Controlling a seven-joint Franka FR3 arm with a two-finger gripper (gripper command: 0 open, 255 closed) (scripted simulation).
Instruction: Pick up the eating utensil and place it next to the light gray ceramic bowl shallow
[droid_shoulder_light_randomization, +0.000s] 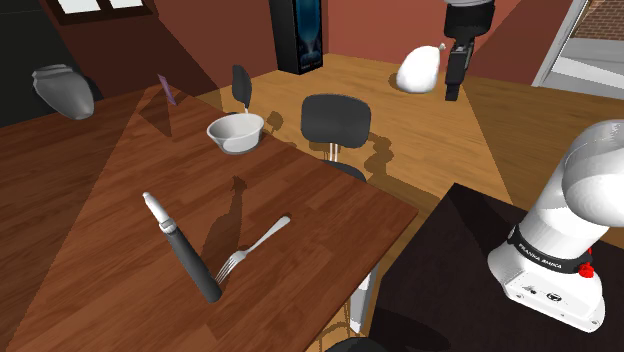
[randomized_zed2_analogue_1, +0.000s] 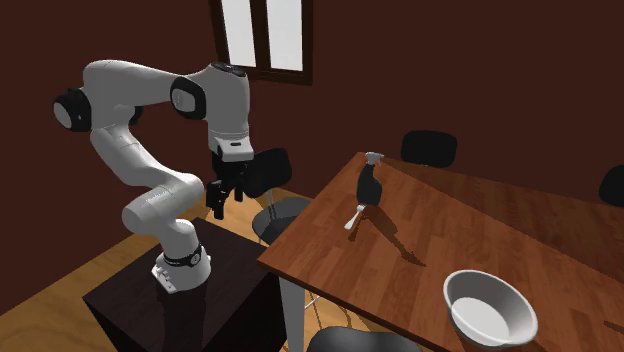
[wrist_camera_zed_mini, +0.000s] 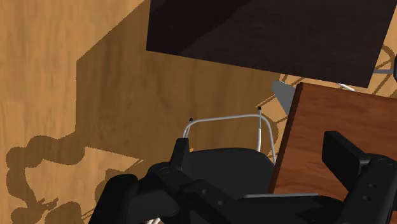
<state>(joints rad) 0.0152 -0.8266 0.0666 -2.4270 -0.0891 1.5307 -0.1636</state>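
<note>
Keep claw (randomized_zed2_analogue_1: 222, 203) open and empty, fingers apart as at present. Swing away from above chair (wrist_camera_zed_mini: 222, 159) and over table (droid_shoulder_light_randomization: 330, 200) edge toward fork (droid_shoulder_light_randomization: 255, 246), located well apart from claw, lower, flat on wood just beside dark-handled tool (droid_shoulder_light_randomization: 188, 255). Align fingers across slim handle, descend vertically, close only once astride. Lower slowly to avoid striking tabletop or nudging fork sideways. Expect bowl (droid_shoulder_light_randomization: 236, 131) also well apart from claw.

Silver fork (droid_shoulder_light_randomization: 255, 245), pale grey bowl (droid_shoulder_light_randomization: 236, 131), reddish-brown wood-grain table (droid_shoulder_light_randomization: 100, 220), black gripper (randomized_zed2_analogue_1: 226, 198)
</note>
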